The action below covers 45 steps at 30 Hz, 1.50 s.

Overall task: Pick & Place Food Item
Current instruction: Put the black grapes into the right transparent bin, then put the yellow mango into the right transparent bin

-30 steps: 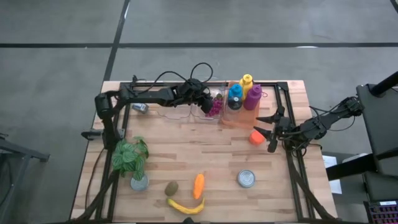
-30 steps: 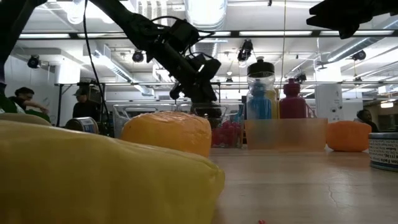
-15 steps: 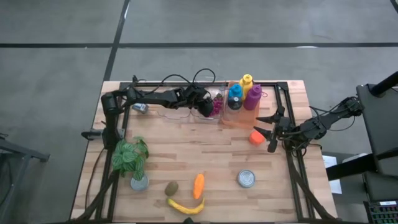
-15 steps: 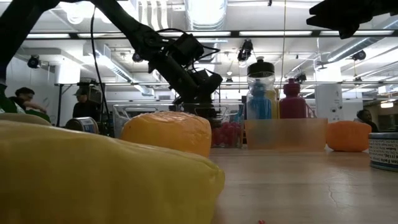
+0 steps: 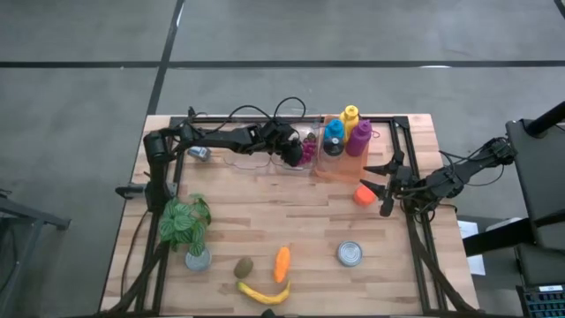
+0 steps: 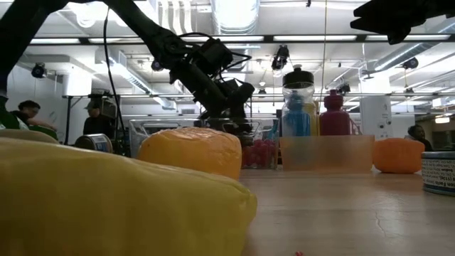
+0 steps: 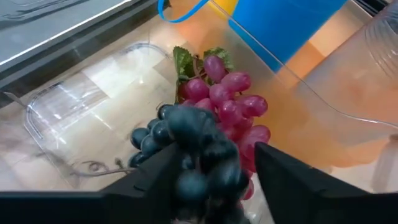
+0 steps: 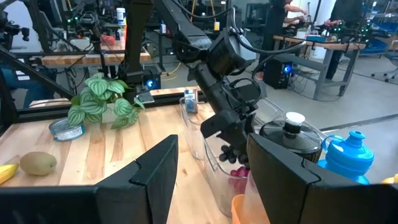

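Observation:
A dark blue grape bunch [image 7: 193,140] lies on a red grape bunch [image 7: 231,93] inside a clear plastic bin [image 7: 74,106] at the table's far edge. My left gripper [image 7: 214,171] reaches down into that bin [image 5: 256,161] and is open, one finger on each side of the dark bunch. The right wrist view shows the dark bunch [image 8: 232,155] just under that gripper. My right gripper [image 5: 379,187] waits open and empty at the table's right side, next to an orange fruit [image 5: 363,195]. My left gripper stands astride the dark grape bunch, slanting down from the table's left. One finger [image 7: 158,180] is right against the bunch's side and the other [image 7: 283,174] stands clear of it. I cannot tell whether the near finger still touches the grapes.
An orange-tinted bin [image 5: 328,168] with three bottles [image 5: 346,134] stands right beside the clear bin. A small can [image 5: 199,153] lies far left. A potted plant [image 5: 184,223], kiwi [image 5: 244,267], carrot [image 5: 282,262], banana [image 5: 265,293] and tin [image 5: 350,254] sit toward the near edge.
My left gripper has sunk into the clear bin with the dark grape bunch, tipping further down. Its fingers have then opened a little, and the bunch now rests on the red grapes.

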Each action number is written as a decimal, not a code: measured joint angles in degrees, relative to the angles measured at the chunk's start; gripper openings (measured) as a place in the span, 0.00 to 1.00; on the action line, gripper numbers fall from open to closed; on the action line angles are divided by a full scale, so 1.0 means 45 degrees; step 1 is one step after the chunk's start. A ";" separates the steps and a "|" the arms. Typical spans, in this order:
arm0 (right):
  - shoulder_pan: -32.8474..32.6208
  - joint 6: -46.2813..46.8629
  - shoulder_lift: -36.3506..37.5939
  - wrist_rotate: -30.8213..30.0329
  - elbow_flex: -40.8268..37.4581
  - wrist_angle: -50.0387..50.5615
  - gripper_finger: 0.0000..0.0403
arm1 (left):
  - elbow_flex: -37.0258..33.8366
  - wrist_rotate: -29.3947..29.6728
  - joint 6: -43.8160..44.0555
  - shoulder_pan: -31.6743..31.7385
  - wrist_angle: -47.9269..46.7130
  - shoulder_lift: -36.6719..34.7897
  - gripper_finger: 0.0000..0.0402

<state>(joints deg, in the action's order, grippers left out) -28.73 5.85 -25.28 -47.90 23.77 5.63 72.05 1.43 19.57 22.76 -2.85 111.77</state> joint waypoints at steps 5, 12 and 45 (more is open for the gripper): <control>0.0000 0.0000 0.0000 0.0000 0.0000 0.0000 0.47 | 0.0005 0.0000 0.0000 0.0010 0.0010 -0.0009 0.68; 0.0000 0.0017 0.0000 0.0000 0.0000 0.0003 0.47 | 0.0010 0.0000 -0.0005 0.0010 0.0063 -0.0419 0.74; 0.0000 0.0004 0.0001 0.0000 0.0000 0.0001 0.47 | -0.0078 0.2143 -0.0985 -0.3869 -0.4389 -0.4963 0.74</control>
<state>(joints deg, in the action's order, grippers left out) -28.73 5.87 -25.27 -47.90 23.77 5.63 71.70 11.07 15.14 5.35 -22.60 89.43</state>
